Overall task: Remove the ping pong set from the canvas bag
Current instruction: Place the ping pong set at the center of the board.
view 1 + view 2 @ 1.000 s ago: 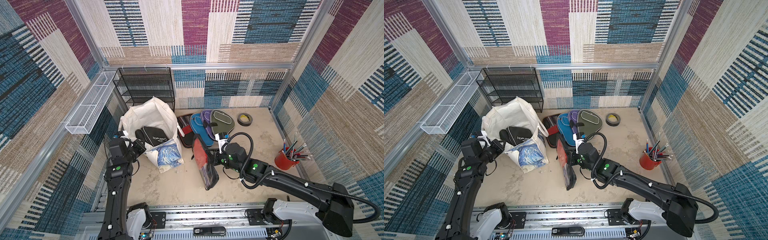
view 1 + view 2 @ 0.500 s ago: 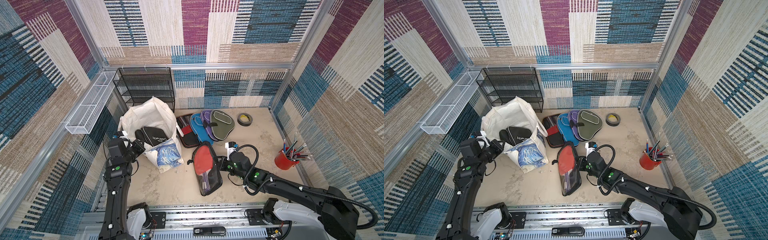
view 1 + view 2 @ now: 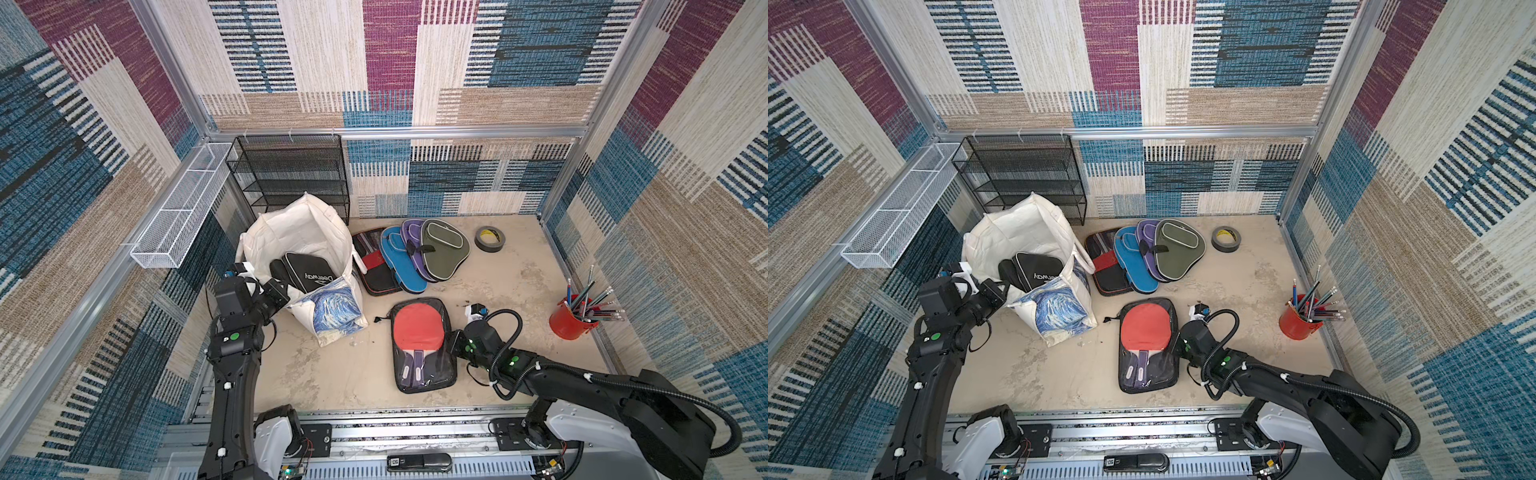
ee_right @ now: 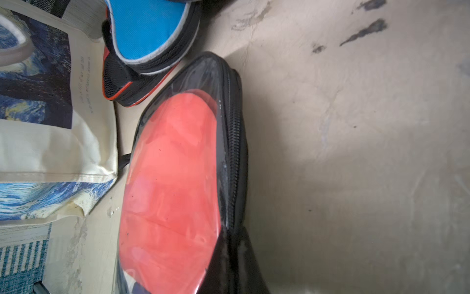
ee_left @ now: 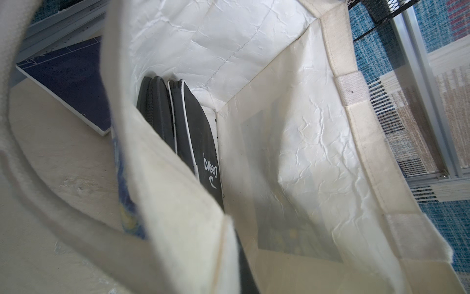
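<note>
The cream canvas bag (image 3: 299, 232) (image 3: 1021, 228) stands open at the left, its blue print facing forward. My left gripper (image 3: 277, 292) (image 3: 995, 292) is shut on its near rim (image 5: 178, 203). Two black zip cases (image 3: 309, 272) (image 5: 195, 142) stand inside the bag. The ping pong set (image 3: 419, 345) (image 3: 1146, 345), a clear-fronted black case with a red paddle (image 4: 173, 178), lies flat on the table, right of the bag. My right gripper (image 3: 453, 344) (image 3: 1177, 345) is shut on the case's zipped right edge (image 4: 236, 254).
A fanned pile of paddle cases (image 3: 411, 253) lies behind the set, next to the bag. Further right are a grey tape roll (image 3: 490, 239) and a red cup of pencils (image 3: 571, 322). A black mesh shelf (image 3: 291, 174) and a white wire basket (image 3: 178, 220) line the back left.
My right gripper has come down and toward the front, laying the ping pong set from upright to flat on the table. The left arm and bag have stayed still.
</note>
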Motion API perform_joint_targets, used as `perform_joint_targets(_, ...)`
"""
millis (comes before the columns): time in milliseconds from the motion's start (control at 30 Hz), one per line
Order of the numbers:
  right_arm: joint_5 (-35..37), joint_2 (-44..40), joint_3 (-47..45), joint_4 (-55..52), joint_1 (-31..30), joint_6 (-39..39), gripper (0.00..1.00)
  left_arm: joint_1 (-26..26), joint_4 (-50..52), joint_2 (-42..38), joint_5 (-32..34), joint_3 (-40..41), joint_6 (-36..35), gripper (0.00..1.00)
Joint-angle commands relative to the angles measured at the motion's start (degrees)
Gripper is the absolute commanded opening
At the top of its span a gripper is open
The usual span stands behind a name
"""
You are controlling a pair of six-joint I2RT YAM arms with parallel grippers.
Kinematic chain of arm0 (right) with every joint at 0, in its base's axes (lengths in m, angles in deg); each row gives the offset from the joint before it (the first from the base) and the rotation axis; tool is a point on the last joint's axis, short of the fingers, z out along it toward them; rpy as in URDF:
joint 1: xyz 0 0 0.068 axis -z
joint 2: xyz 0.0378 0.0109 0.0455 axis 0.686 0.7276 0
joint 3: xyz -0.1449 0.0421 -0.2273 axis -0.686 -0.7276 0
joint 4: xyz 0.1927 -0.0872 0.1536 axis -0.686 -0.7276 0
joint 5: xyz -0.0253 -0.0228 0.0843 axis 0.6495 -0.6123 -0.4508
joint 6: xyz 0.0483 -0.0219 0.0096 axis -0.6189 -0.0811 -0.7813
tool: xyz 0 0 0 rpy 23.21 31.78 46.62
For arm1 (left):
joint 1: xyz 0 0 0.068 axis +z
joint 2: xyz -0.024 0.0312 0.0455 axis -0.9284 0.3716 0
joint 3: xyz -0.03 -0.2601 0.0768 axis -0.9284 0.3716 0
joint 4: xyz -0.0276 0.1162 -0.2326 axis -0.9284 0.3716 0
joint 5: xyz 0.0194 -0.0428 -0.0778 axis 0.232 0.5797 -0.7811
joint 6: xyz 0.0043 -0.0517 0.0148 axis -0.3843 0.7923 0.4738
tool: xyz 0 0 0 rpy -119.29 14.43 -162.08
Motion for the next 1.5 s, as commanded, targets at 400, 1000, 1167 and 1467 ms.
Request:
perform_joint_targets(400,-4.9,15.8,6.3,11.3,0.1,2.1,0.02,0.1,-5.4,-0.4,-1.3,-0.2,-1.2,0.00)
perform_joint_targets(1000,0.1,3.9,8.2,2.3,0.3,8.6,0.93,0.1,-6.5,-0.8,-3.0,0.4,-0.6,0.00)
perform_joint_targets(1167,0.1,0.9,16.8,-1.4,0.4,18.2,0.99,0.1,-6.7,-1.1,-4.2,1.0,0.2,0.00)
perform_joint_targets(1467,-8.7,14.9,46.4,-7.2,0.3,35.4,0.99,0.1,-7.4,-1.6,-5.8,2.2,1.2,0.00)
